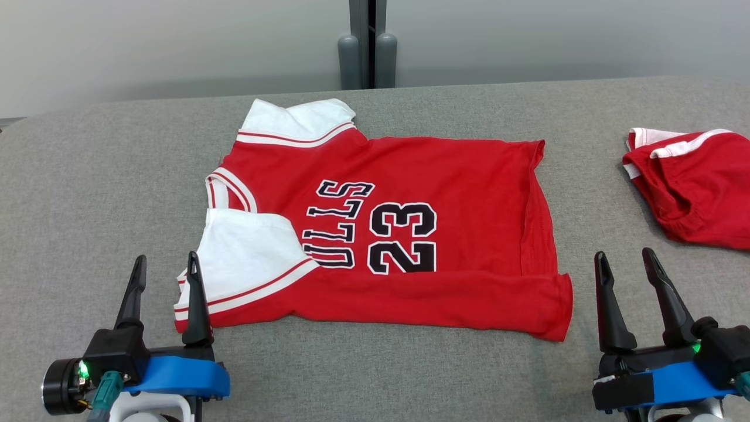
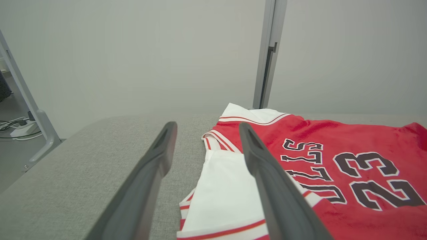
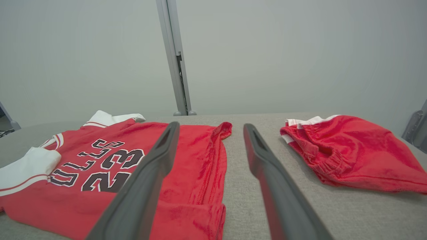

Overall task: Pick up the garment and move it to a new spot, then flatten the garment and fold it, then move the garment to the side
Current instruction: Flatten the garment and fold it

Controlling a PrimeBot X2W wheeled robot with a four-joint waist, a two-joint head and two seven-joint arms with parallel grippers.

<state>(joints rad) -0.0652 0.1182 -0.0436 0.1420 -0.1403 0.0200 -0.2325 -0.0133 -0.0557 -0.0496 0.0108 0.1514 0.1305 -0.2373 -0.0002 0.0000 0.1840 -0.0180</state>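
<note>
A red jersey (image 1: 469, 193) with white sleeves and the number 23 lies spread on the grey table, its near edge folded over along the bottom. The same jersey (image 2: 333, 146) fills the right of the left wrist view and the jersey (image 3: 100, 166) sits at the left of the right wrist view. My left gripper (image 1: 165, 264) stands open at the jersey's near left corner, one finger over the white sleeve. My right gripper (image 1: 626, 259) is open just right of the jersey's near right corner. Neither holds anything.
A second red garment (image 1: 691, 181) with white trim lies bunched at the table's right edge, also the red garment (image 3: 347, 153) in the right wrist view. The grey table (image 1: 88, 193) has bare room to the left. A grey post (image 1: 368, 41) stands behind the far edge.
</note>
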